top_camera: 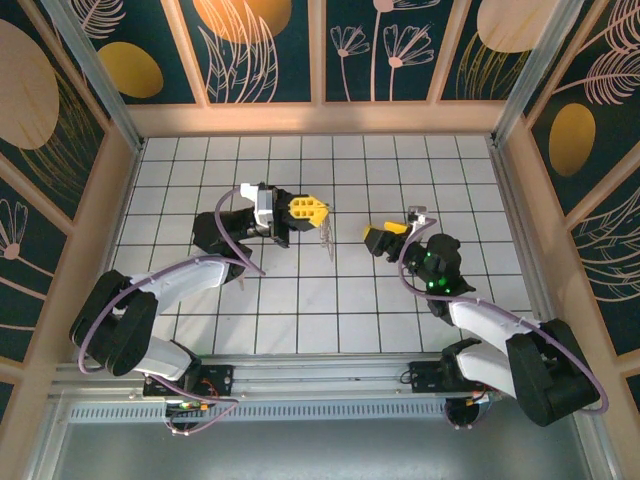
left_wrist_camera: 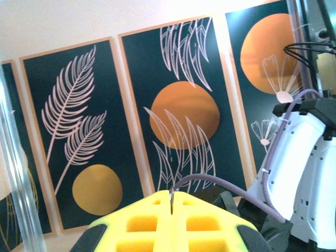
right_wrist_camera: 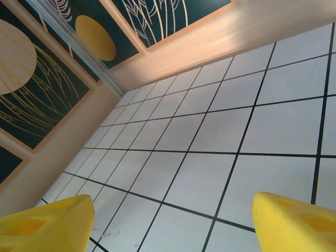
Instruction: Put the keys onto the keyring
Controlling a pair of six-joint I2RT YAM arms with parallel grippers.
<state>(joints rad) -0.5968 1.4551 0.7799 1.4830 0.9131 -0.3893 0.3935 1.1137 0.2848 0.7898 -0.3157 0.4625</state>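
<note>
The keyring (top_camera: pixel 325 236) hangs as a faint pale loop from the left gripper (top_camera: pixel 318 211), above mid-table (top_camera: pixel 300 320). The gripper's fingers (left_wrist_camera: pixel 157 226) are clamped on its thin wire. Its long axis seems to run down from the tips. The right gripper (top_camera: pixel 380 236) faces it, fingers (right_wrist_camera: pixel 47 226) spread and empty. We judge the ring is being held ready for threading. Next, the right must fetch the keys, which we cannot make out.

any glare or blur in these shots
Top external: evenly lit and sharp. Left wrist: the upper wall is washed out, and the yellow pads of the left gripper are soft. Right wrist: the wooden wall strip is blown out, the fingertips of the right gripper blur, the tiled floor is crisp.
</note>
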